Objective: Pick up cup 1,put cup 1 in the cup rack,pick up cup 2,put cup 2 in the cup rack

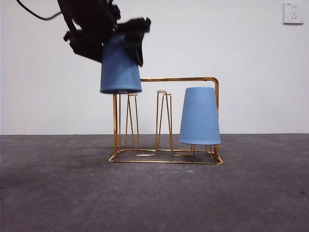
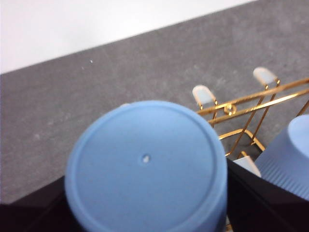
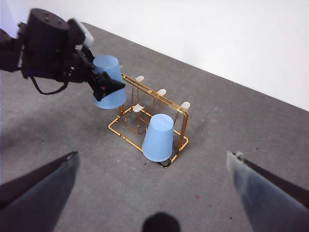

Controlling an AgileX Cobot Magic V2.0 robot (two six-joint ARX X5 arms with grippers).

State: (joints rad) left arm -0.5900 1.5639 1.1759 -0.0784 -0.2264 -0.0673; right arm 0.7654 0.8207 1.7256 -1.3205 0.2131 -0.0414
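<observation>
Front view: grey table (image 1: 58, 193), white wall (image 1: 251, 72), probably a socket (image 1: 293, 13).

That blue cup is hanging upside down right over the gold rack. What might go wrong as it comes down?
The left hand holds the blue cup upside down, its rim just above the prong tips at one end of the cup rack. If the rim lands on a tip rather than around the prong, the cup may tilt or fall. The wire rack looks light, so a push might shift it and shake the second cup already on it.
</observation>
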